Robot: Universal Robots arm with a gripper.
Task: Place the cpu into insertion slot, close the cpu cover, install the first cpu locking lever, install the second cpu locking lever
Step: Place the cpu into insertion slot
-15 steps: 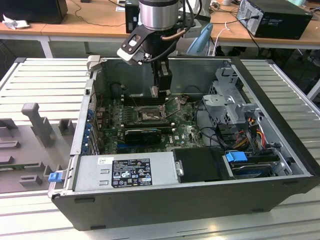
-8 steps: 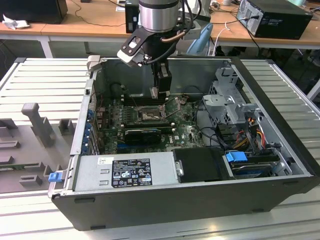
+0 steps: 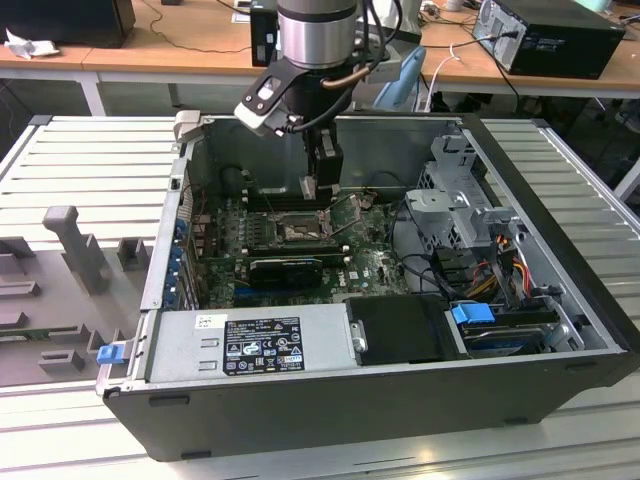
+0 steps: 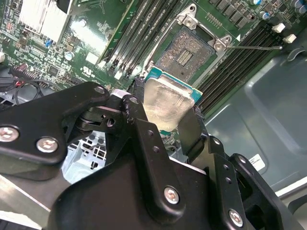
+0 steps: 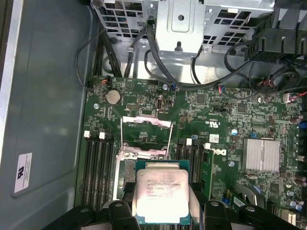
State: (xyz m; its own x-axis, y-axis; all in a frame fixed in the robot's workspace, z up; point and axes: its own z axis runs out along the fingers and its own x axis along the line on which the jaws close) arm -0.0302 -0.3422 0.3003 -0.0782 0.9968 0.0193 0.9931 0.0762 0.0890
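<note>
— Grey slatted table [image 3: 90,150], desks behind. From the exterior view's left: moulded grey fixture [image 3: 70,235], then open computer case [image 3: 330,400], then gripper [image 3: 320,185] low over the motherboard [image 3: 375,265].
— Jaws?
— Clamped on the cpu [image 5: 162,196] by two opposite edges, silver top up. Hovering just short of the insertion slot [image 4: 187,50]; past it, opened cpu cover [image 5: 148,121].
— Advice for seating?
— Keep chip level, square corners to socket frame, lower straight, avoid sliding across contacts.
— Unclear?
— Near part of slot masked by chip in first wrist view. Chip's corner mark unreadable. Remaining gap above socket hard to judge.
</note>
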